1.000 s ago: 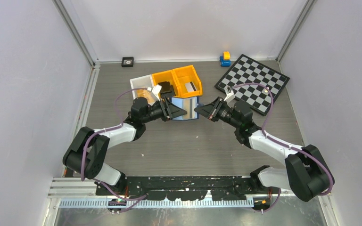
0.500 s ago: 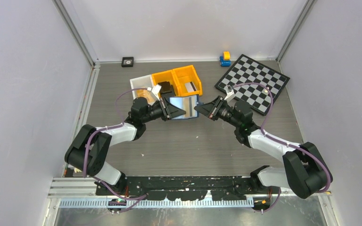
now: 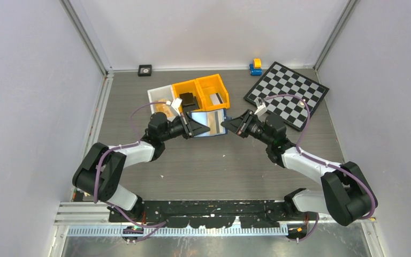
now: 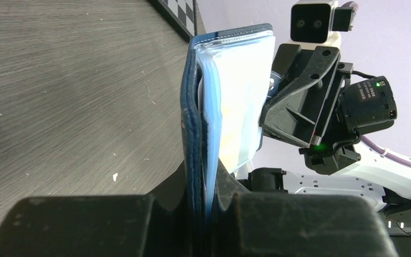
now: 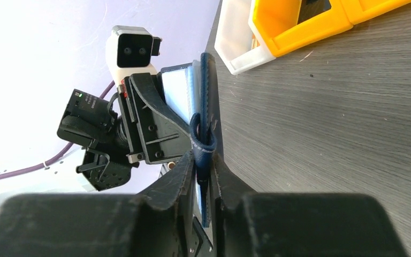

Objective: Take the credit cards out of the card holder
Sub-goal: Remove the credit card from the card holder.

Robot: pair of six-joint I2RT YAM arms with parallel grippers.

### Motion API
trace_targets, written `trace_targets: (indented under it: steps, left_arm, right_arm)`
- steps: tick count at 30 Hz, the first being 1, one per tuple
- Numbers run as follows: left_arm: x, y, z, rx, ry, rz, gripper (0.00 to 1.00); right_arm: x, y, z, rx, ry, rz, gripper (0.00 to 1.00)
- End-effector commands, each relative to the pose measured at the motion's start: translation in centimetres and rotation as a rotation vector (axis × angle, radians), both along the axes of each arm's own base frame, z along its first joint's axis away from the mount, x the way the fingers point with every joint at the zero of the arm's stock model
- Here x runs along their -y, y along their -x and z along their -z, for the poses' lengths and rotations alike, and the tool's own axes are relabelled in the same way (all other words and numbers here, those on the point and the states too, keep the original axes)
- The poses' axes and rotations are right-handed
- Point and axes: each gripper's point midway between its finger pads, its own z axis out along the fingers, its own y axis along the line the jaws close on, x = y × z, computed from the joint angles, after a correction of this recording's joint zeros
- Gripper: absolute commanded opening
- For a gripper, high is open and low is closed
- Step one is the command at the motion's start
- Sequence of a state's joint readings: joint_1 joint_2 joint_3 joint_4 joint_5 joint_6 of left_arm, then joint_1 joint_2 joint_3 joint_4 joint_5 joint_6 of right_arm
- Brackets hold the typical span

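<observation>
Setting: a grey wood-grain tabletop point(image 3: 208, 166) with pale panels on three sides.
Left end effector point(image 3: 196, 127): one. Its fingers point(image 4: 227, 187) are pinched tight on one edge of the card holder point(image 3: 210, 116), with no gap showing beside the leather.
Right end effector point(image 3: 226, 126): one. Its fingers point(image 5: 179, 171) are slightly open around the opposite edge, where a navy tab loops over the rim.
Card holder: one, navy outside and pale blue inside. It is spread open between the two end effectors, held in the air with its inside facing up, just in front of the orange bins. It does not touch the tabletop.
Credit cards point(image 4: 235, 139): a pale yellowish patch shows through the clear pocket in the left wrist view. How many cards are inside cannot be told.
Orange bins point(image 3: 200, 84): two, side by side and touching.
White bin point(image 3: 158, 93): one, against the left side of the orange pair.
Black block point(image 3: 188, 99): one, inside the left orange bin.
Checkerboard point(image 3: 289, 93): one, lying flat at the far right, well apart from the holder.
Toy point(image 3: 255, 66): one, blue and yellow, near the far wall just beside the board's corner.
Black square point(image 3: 145, 70): one small piece by the far wall, to the left.
</observation>
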State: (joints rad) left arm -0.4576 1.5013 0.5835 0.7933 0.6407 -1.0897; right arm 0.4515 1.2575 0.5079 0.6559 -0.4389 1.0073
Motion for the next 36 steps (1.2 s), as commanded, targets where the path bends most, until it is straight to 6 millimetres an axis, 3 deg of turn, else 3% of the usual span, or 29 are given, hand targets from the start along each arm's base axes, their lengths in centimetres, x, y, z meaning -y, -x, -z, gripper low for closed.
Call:
trace_targets:
  steps: [1,9,14,21,30,36]
  left_arm:
    - [0.4,0.9,-5.2,0.179,0.103,0.037,0.00]
    - [0.0,1.0,-5.8,0.187,0.094,0.024,0.00]
    - [-0.1,1.0,-5.9,0.186,0.107,0.024,0.00]
    - [-0.4,0.8,-6.0,0.187,0.118,0.013,0.00]
    - [-0.4,0.7,-5.8,0.173,0.123,0.011,0.00]
    - [-0.4,0.4,-5.3,0.153,0.119,0.010,0.00]
  right_arm:
    - [-0.6,0.0,-0.8,0.028,0.009,-0.021,0.24]
    - [-0.7,0.2,-1.2,0.035,-0.021,-0.026,0.27]
    - [-0.1,0.6,-2.2,0.068,-0.065,-0.017,0.42]
    - [0.5,1.0,-3.3,0.110,-0.101,-0.006,0.41]
    - [0.7,1.1,-3.9,0.121,-0.136,-0.015,0.28]
    - [0.5,1.2,-4.1,0.124,-0.148,-0.030,0.11]
